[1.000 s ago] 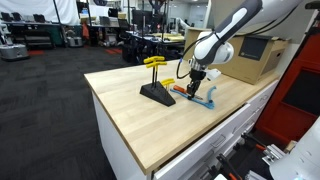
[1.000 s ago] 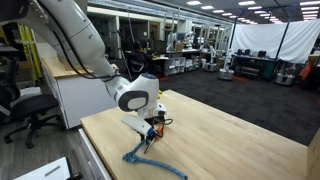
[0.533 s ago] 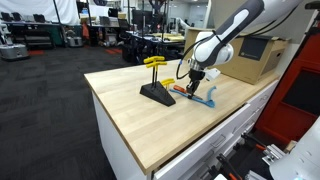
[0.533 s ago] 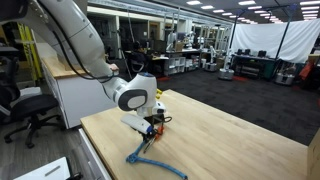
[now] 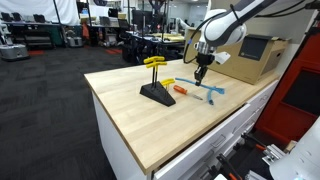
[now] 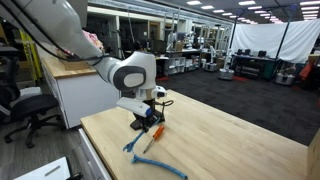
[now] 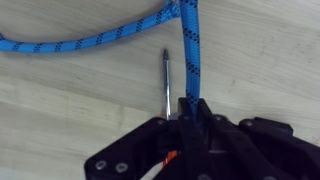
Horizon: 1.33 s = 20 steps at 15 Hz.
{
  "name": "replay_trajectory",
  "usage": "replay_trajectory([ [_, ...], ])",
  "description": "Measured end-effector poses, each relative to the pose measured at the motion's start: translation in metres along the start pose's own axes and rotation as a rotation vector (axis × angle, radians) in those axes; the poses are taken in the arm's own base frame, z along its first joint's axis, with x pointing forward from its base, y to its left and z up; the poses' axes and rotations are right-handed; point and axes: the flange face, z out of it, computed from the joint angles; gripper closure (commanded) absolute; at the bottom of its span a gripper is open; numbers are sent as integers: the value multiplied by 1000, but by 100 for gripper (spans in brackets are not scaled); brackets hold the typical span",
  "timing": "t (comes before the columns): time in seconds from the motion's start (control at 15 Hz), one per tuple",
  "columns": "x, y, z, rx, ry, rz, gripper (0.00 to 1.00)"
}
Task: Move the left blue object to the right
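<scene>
Blue rope (image 7: 100, 42) flecked black, orange-handled screwdriver (image 7: 166, 85), pale wood-grain table (image 7: 60, 110).

Two blue ropes (image 7: 90, 42), one screwdriver (image 5: 180, 91), one black stand (image 5: 156, 94).

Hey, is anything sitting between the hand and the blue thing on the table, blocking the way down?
Nothing visible lies over the blue rope; the fingers are closed around it. The orange-handled screwdriver lies close beside it, though, so the fingers might catch its shaft.
</scene>
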Motion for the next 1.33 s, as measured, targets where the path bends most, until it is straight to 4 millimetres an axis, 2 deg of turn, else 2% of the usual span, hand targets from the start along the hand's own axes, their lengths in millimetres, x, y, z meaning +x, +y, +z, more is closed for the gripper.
replay_trajectory([
  [0.13, -6, 18, -30, -3, 18, 57, 97],
  [0.33, -13, 60, -62, 0, 29, 197, 97],
  [0.47, -14, 87, -72, -5, 41, 292, 97],
  [0.6, -12, 107, -74, -15, 53, 346, 97],
  [0.8, -7, 124, -58, -25, 57, 372, 97],
  [1.33, -9, 154, 39, -29, -13, 421, 97],
])
